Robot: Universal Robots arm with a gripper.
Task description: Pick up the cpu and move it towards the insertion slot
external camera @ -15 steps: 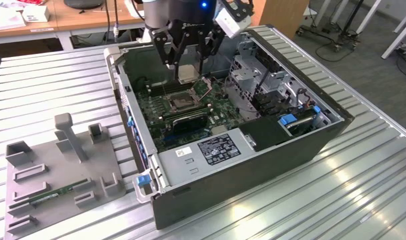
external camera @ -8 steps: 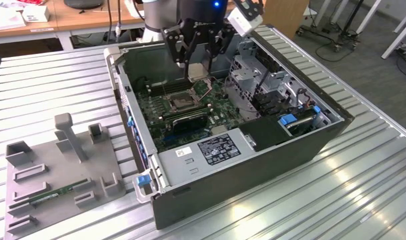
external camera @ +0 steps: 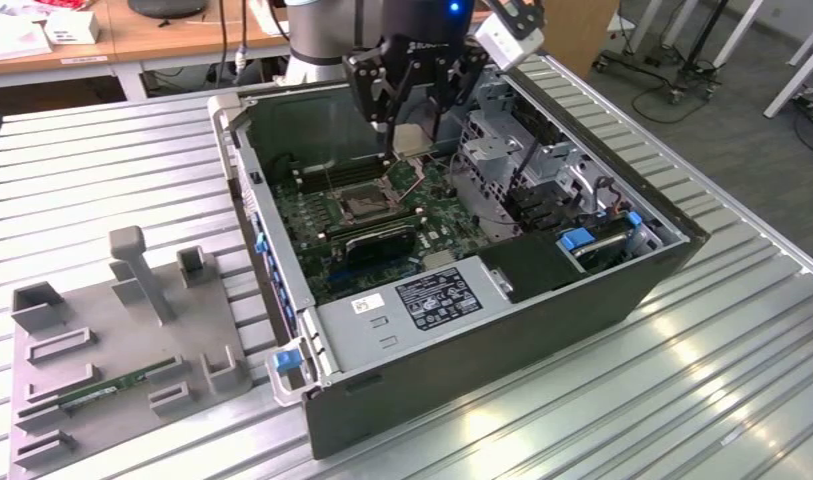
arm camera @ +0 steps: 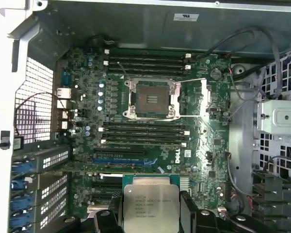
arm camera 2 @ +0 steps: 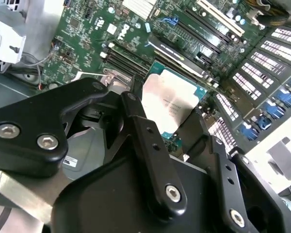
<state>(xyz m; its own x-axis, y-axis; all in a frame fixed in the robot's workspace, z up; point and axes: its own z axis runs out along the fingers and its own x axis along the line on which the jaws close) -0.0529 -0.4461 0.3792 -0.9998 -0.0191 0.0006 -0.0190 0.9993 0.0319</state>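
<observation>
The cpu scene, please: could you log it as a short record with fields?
held item: cpu, between the gripper fingers, flat, metal top showing in both wrist views
gripper place: over the open computer case, above the green board
insertion slot: empty, dark centre, silver frame
cpu versus slot: apart, not yet over it
memory slots: long black rows on both sides of the slot
outside case: grey fixture tray at the exterior view's left

You are seeing the cpu (arm camera: 146,204) running off the first wrist view's edge, and black fingers (arm camera 2: 150,145) covering its near side in the second wrist view.
</observation>
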